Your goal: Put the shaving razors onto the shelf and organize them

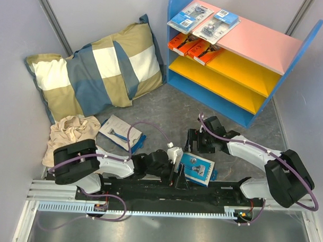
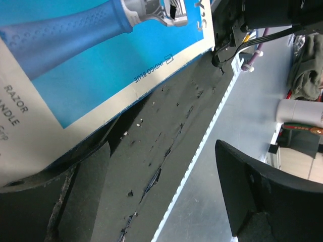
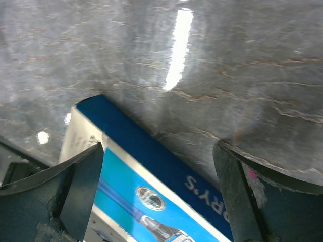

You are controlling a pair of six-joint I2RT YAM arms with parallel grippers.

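Left wrist view: left end effector [image 2: 161,146] released, jaws spread wide, nothing clamped between them. Hangs low over the black base plate [image 2: 166,116] of the rig. Just past the left finger [image 2: 55,201], a blue razor box [image 2: 101,65] printed with a razor handle, one corner jutting out over the plate. Cannot tell whether finger and box touch.

Right wrist view: right end effector [image 3: 157,146] also released, jaws at full spread, aimed down at the grey bench [image 3: 227,60]. Same blue razor box below, lying flat, its long dark-blue edge running across the gap between the fingers. No grip on it visible.

Top external view: both end effectors close together near the middle front of the bench, the left one at the near left corner of the blue razor box, the right one just behind its far edge. Farther left, a second razor box [image 1: 120,133], blue and white, flat on the bench, just beside a crumpled beige cloth [image 1: 71,134]. Behind those, a striped pillow [image 1: 99,71] leaning in the back left corner. At the back right, the shelf [image 1: 176,2] with blue side panels. On its pink top board [image 1: 265,45], at the left end, two blister packs [image 1: 189,16] on light-blue cards, side by side. On the yellow-orange board [image 1: 243,68] under it, also at the left end, two orange boxes [image 1: 180,43], side by side.
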